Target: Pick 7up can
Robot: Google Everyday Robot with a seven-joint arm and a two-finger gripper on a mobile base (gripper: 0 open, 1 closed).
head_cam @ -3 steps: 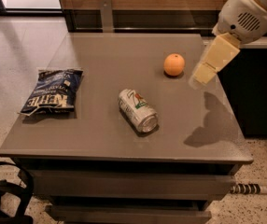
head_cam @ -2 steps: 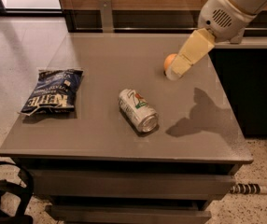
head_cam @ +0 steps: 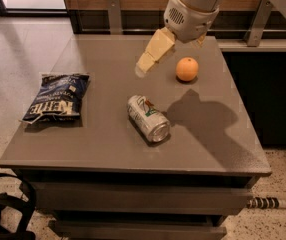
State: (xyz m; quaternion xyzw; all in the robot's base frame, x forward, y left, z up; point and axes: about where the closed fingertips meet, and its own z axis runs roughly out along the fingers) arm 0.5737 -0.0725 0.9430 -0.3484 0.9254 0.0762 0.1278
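The 7up can (head_cam: pixel 148 118) lies on its side near the middle of the grey table (head_cam: pixel 108 149), its shiny end facing the front right. My gripper (head_cam: pixel 146 63) hangs in the air above the table, behind the can and to the left of the orange (head_cam: pixel 187 69). It holds nothing and is clear of the can.
A dark blue Kettle chip bag (head_cam: pixel 57 103) lies flat at the table's left side. The orange sits at the back right. A wooden wall with metal brackets (head_cam: pixel 114 14) runs behind the table. A black object (head_cam: pixel 5 209) stands on the floor at the front left.
The arm has swung left across the table, from right of the orange to left of it, nearer the spot above the can. The can, orange and bag have not moved.
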